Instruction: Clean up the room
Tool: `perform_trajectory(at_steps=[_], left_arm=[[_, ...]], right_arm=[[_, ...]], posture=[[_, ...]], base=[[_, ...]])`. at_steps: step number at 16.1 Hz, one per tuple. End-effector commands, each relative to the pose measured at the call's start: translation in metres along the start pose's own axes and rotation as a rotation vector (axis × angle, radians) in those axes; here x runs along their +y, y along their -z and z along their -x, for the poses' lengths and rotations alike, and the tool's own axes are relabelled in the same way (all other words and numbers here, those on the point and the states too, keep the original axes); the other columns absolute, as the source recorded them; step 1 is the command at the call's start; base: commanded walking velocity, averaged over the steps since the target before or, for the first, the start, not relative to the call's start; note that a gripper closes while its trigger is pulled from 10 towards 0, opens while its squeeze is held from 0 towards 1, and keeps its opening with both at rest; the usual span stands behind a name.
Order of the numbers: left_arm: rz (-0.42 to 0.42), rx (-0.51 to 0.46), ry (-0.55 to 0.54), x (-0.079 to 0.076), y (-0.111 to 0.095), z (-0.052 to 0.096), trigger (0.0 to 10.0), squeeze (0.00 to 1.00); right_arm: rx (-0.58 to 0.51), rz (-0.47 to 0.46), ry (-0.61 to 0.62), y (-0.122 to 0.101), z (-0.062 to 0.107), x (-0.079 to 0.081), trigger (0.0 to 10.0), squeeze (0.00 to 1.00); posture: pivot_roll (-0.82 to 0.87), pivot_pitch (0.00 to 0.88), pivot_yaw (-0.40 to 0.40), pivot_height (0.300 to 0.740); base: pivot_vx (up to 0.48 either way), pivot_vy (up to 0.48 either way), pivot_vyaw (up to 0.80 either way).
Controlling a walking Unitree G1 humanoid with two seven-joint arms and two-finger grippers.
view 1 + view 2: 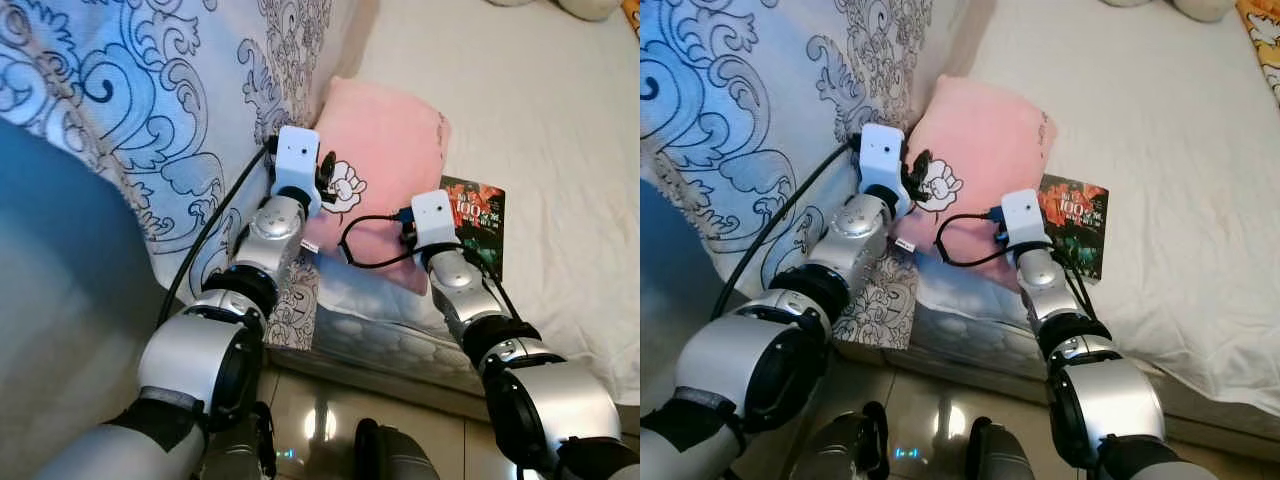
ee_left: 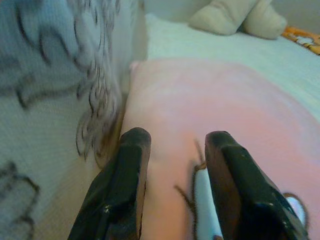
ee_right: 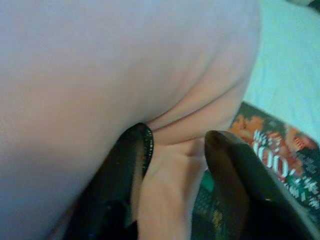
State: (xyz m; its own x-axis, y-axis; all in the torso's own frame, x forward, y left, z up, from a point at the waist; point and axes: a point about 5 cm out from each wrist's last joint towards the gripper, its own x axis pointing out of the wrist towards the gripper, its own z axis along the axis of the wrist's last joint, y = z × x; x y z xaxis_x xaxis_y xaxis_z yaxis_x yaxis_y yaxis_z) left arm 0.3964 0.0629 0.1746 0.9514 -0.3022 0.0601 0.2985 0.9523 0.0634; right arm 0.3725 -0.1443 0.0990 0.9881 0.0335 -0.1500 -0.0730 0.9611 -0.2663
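I am reaching both arms over the edge of the bed (image 1: 560, 120), which is taking up the right half of the head views under a pale sheet. The pink pillow (image 1: 385, 150) is lying at the centre of the frame, its left edge against the blue-patterned quilt (image 1: 130, 90) that is filling the upper left.

My left gripper (image 2: 172, 150) is sitting on the pillow's left side, over the small cartoon print (image 1: 345, 185). Its fingers (image 2: 131, 170) are standing apart with pink fabric showing between them, gripping the pillow's left edge.

My right gripper (image 3: 175, 142) is working at the pillow's lower right corner. Its fingers (image 3: 227, 165) are spread on either side of a fold of pink cloth (the fold is bulging up between them), though whether they are truly pinching it is hard to say in this blurred close view.

A book (image 1: 480, 225) with a red and green cover is lying flat on the sheet, just right of the pillow and partly under its corner.
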Motion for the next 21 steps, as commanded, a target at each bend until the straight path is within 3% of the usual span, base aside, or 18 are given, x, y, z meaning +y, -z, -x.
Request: perform_trajectory(at_steps=[1,3,7,8,9,10,11,12,13,14,16,19,20,21], left_arm=[[-0.035,-0.045,0.041,-0.007,-0.01,-0.003,10.0,1.0],[-0.108,-0.088,0.098,-0.01,-0.013,-0.001,10.0,1.0],[-0.107,-0.111,0.12,0.0,0.007,0.015,10.0,1.0],[-0.127,-0.147,0.109,0.007,0.009,0.024,10.0,1.0],[-0.137,-0.15,0.104,0.01,0.01,0.027,10.0,1.0],[-0.169,-0.161,0.097,0.016,0.015,0.04,10.0,1.0],[-0.178,-0.127,0.099,0.016,0.024,0.047,10.0,1.0],[-0.104,-0.104,0.126,0.013,0.042,0.072,10.0,1.0],[-0.06,-0.11,0.132,0.01,0.05,0.089,10.0,0.0],[-0.032,-0.096,0.102,0.008,0.057,0.097,10.0,0.0],[0.038,-0.079,0.064,0.002,0.058,0.099,10.0,0.0],[0.029,-0.079,0.059,0.001,0.053,0.102,10.0,0.0],[0.017,-0.047,0.041,0.007,0.059,0.104,10.0,0.0],[0.019,-0.011,0.015,0.014,0.064,0.105,10.0,0.0]], right_arm=[[-0.023,-0.014,0.018,0.0,0.001,-0.004,10.0,1.0],[-0.095,0.0,0.064,-0.005,0.003,-0.015,10.0,1.0],[-0.193,-0.046,0.165,0.008,0.022,-0.03,10.0,1.0],[-0.27,-0.042,0.202,0.015,0.043,-0.03,10.0,1.0],[-0.283,-0.041,0.212,0.017,0.05,-0.031,10.0,1.0],[-0.3,-0.035,0.237,0.027,0.076,-0.031,10.0,1.0],[-0.295,-0.028,0.246,0.032,0.087,-0.032,10.0,1.0],[-0.247,-0.005,0.257,0.05,0.108,-0.037,10.0,1.0],[-0.175,0.017,0.263,0.066,0.118,-0.042,10.0,1.0],[-0.108,0.024,0.293,0.077,0.121,-0.047,10.0,0.0],[-0.085,0.003,0.309,0.075,0.117,-0.047,10.0,0.0],[-0.131,-0.09,0.236,0.053,0.097,-0.027,10.0,0.0],[-0.131,-0.131,0.249,0.053,0.099,-0.025,10.0,1.0],[-0.121,-0.158,0.263,0.056,0.102,-0.026,10.0,1.0]], posture=[[0.03,0.062,-0.067,0.74],[0.03,0.0,-0.056,0.74],[0.04,0.0,-0.04,0.74],[0.05,0.0,-0.045,0.74],[0.07,0.0,-0.051,0.74],[0.07,0.0,-0.055,0.74],[0.07,0.0,-0.057,0.74],[0.07,0.0,-0.053,0.74],[0.07,0.0,-0.053,0.74],[0.07,0.0,-0.052,0.74],[0.07,0.0,-0.047,0.74],[0.07,0.0,-0.038,0.74],[0.07,0.0,-0.03,0.74],[0.08,0.0,-0.024,0.74]], base=[[0.0,0.0,0.0],[0.0,0.0,0.0],[0.0,0.0,0.0],[0.0,0.0,0.0],[0.0,0.0,0.0],[0.0,0.0,0.0],[0.0,0.0,0.0],[0.0,0.0,0.0],[0.0,0.0,0.0],[0.0,-0.461,0.0],[0.0,-0.452,0.0],[0.0,-0.435,0.0],[0.0,-0.424,0.0],[0.0,-0.42,0.0]])
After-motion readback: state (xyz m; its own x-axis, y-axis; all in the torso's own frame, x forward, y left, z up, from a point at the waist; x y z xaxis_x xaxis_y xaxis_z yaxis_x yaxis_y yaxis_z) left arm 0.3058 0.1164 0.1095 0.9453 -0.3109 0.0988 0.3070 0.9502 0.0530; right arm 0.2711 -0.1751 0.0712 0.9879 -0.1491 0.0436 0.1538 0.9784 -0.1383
